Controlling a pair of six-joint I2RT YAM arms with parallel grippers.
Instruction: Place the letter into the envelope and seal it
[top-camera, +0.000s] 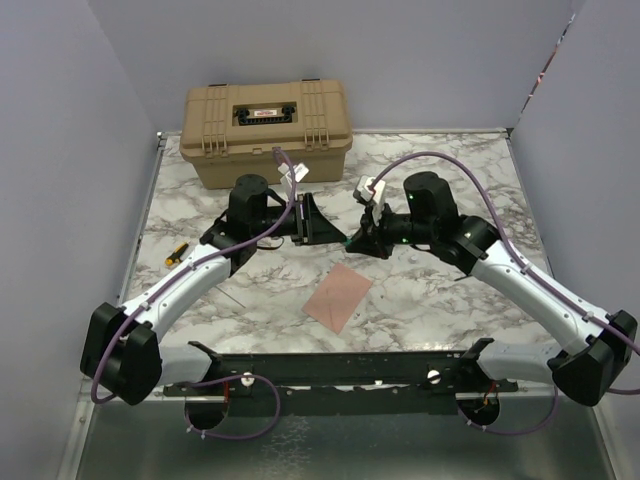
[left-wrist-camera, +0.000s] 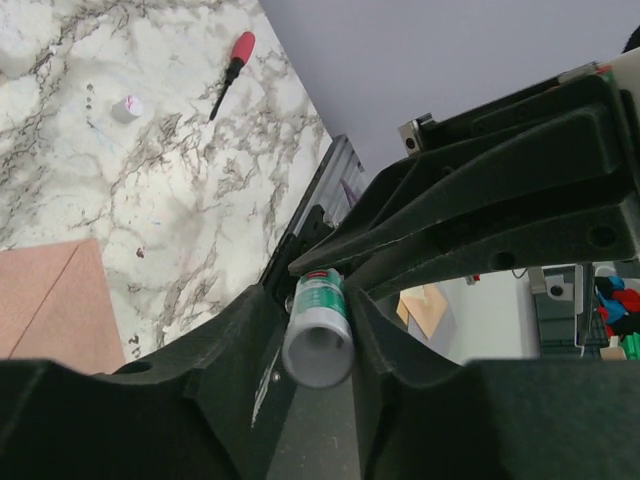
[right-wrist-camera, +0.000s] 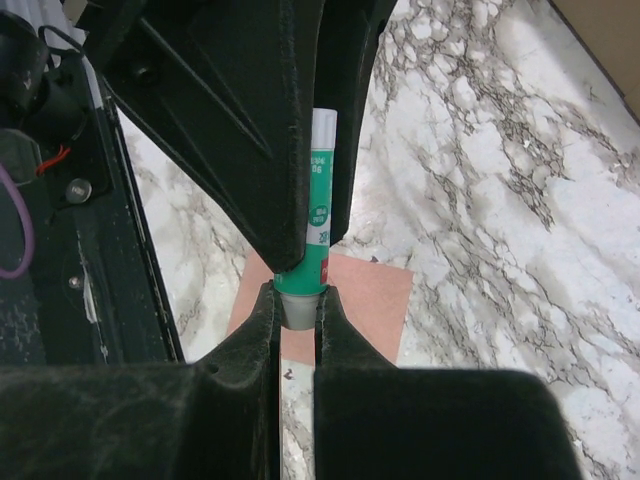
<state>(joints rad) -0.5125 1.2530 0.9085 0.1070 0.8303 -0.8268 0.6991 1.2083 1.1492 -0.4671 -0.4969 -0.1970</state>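
The left pincer (left-wrist-camera: 320, 300) is closing on the glue stick's (right-wrist-camera: 320, 190) body and the right pincer (right-wrist-camera: 297, 300) pinches its grey end (the cap, I'd guess) near the envelope (top-camera: 338, 297) lying flat on the worktop (top-camera: 430, 300), no letter showing; a crooked pull might drop the tube.

Open tabletop (top-camera: 420, 310) surrounds the envelope (top-camera: 338, 297) near my bases; the tan case (top-camera: 266, 132) blocks the far edge, a screwdriver (top-camera: 175, 252) lies at my left.
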